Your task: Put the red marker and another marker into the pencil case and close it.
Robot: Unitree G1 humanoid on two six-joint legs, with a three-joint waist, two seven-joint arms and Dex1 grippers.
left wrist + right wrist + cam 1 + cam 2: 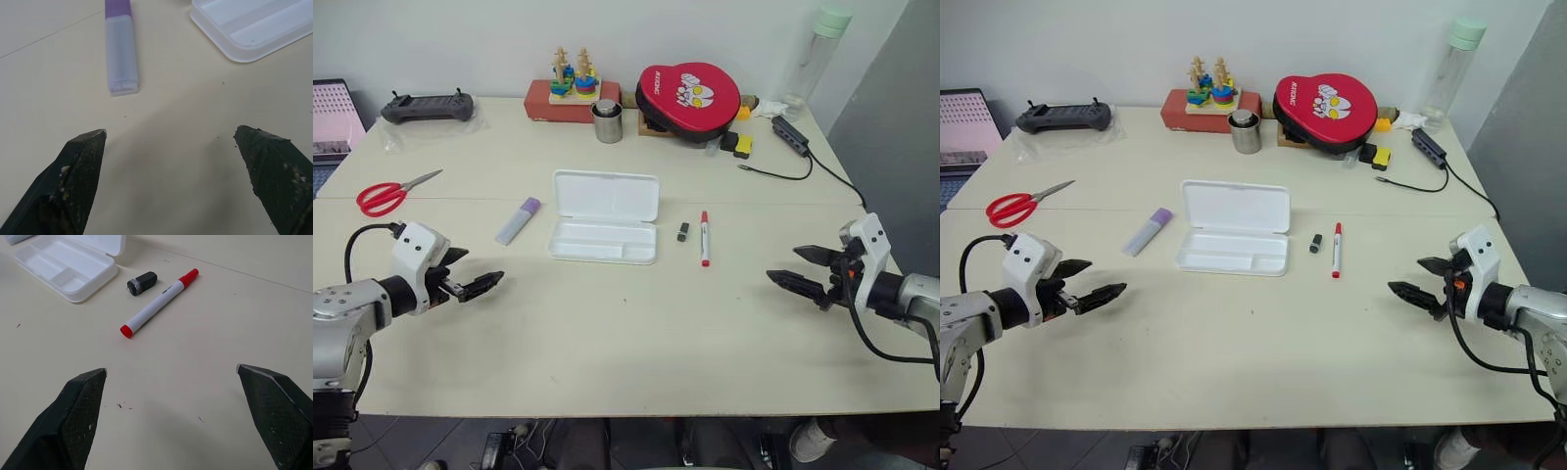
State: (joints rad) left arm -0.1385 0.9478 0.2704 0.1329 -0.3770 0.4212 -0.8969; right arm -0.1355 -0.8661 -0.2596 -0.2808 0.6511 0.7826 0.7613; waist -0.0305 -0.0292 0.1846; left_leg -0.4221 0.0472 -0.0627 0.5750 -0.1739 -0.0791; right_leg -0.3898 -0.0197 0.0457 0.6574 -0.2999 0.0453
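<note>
The white pencil case lies open in the middle of the table, its lid folded back and its tray bare. Right of it lies the red marker, with a small black stub between the two. Left of the case rests the lavender marker with its purple cap. My left gripper hovers open near the table's front left, short of the lavender marker. At the front right my right gripper is open too, its fingers aimed toward the red marker. Both are empty.
Red scissors lie at the left. Along the back stand a black controller, a wooden toy on a red box, a metal cup, a red pad, a bottle and a black cable.
</note>
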